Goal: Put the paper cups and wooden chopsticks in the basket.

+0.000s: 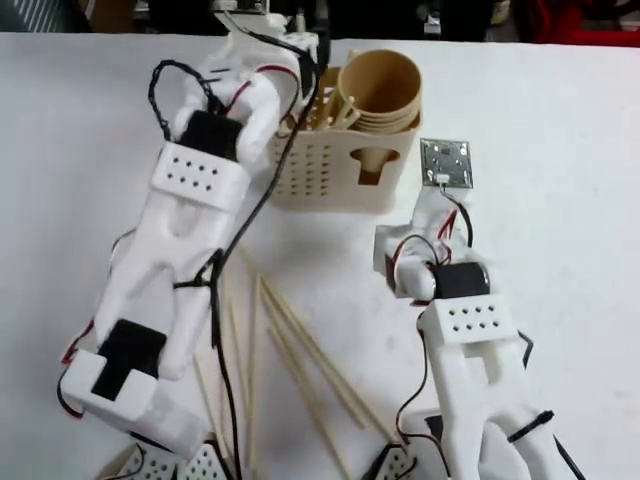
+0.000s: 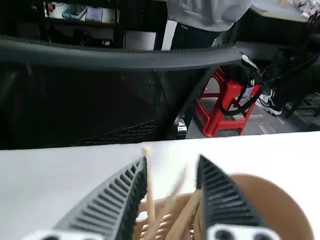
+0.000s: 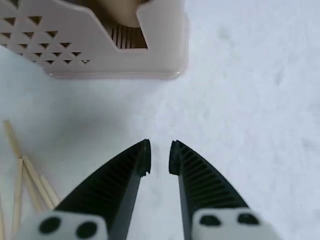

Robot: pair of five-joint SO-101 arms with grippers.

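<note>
A beige perforated basket [image 1: 330, 170] stands at the back middle of the table with stacked paper cups [image 1: 385, 85] in it. My left gripper [image 2: 172, 161] hovers over the basket, open. Wooden chopsticks [image 2: 175, 210] stand in the basket beneath it, one leaning along a finger, beside a brown cup [image 2: 272, 200]. Several loose chopsticks [image 1: 300, 360] lie fanned on the table between the arms. My right gripper [image 3: 159, 155] hangs just above the bare table in front of the basket's corner [image 3: 100, 45], open by a narrow gap with nothing in it. Chopstick ends [image 3: 30, 180] lie off to its side.
The left arm [image 1: 190, 230] stretches diagonally across the table's left half and trails black cables [image 1: 225, 330] over the chopsticks. The right arm [image 1: 470, 330] stands at front right. A black mesh chair [image 2: 100, 100] and a red stool [image 2: 225, 105] are beyond the far edge.
</note>
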